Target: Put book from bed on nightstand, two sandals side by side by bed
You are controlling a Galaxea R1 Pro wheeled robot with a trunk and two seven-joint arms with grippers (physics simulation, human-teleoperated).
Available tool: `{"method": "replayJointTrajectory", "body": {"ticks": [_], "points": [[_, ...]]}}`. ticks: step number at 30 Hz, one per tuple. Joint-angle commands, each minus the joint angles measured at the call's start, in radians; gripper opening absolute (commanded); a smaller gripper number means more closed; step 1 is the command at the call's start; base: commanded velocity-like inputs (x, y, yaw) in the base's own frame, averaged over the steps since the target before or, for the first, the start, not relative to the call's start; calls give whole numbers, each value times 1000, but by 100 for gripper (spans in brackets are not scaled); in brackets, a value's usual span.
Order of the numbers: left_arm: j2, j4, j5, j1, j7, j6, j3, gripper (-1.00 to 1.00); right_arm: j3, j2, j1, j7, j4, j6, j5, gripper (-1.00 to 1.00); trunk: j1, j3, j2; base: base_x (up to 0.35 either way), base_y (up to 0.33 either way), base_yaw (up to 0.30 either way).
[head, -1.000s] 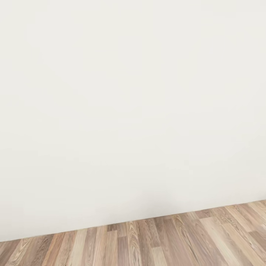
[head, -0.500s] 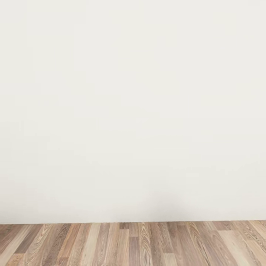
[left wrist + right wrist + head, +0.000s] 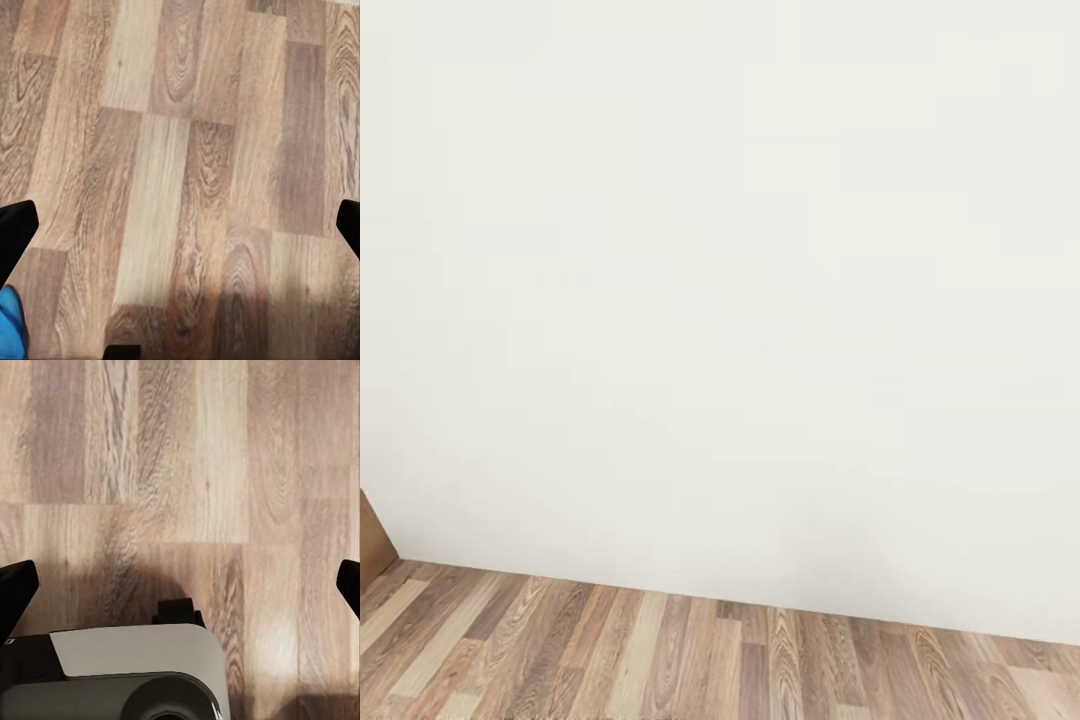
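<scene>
I face a white bedroom wall [image 3: 720,280] above a light wood-plank floor [image 3: 660,660]. The book, the bed and the nightstand are out of view. In the left wrist view my left gripper [image 3: 180,229] hangs open over bare planks, its dark fingertips [image 3: 15,229] far apart. A scrap of bright blue [image 3: 9,324] shows close to one fingertip and looks like part of a sandal. My right gripper [image 3: 180,585] is open too, above the floor, with nothing between its fingers.
A light-brown wooden edge [image 3: 372,548] stands against the wall at the far left of the head view. Under the right gripper lies a grey-and-black part of my own base [image 3: 135,660], throwing a shadow on the planks.
The head camera has swung. The line where wall meets floor now slopes the other way, and the brown edge has come into view at the left.
</scene>
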Motion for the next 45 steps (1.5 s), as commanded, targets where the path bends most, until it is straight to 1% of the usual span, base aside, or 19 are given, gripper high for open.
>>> {"method": "replayJointTrajectory", "body": {"ticks": [1, 11, 17, 33, 45], "points": [[0, -1, 1, 0, -1, -2, 0, 100, -2, 0, 1, 0, -1, -2, -1, 100, 0, -1, 0, 0, 0, 291], [0, -1, 1, 0, -1, -2, 0, 100, -3, 0, 1, -3, -1, -2, -1, 100, 0, -1, 0, 16, 0, 291], [-1, -1, 1, 0, 0, -1, 0, 100, -3, 0, 1, -6, -1, -2, -1, 100, 0, -1, 0, 241, 0, 247], [-3, -1, 0, 0, -1, -1, -1, 100, -2, 0, 1, -6, 0, -2, -1, 100, 0, -1, 0, 300, 0, 24], [-3, -1, -1, 0, -1, -2, -3, 100, -2, 0, 1, -5, 0, -2, -1, 100, 0, -1, 0, 38, 0, 0]]}}
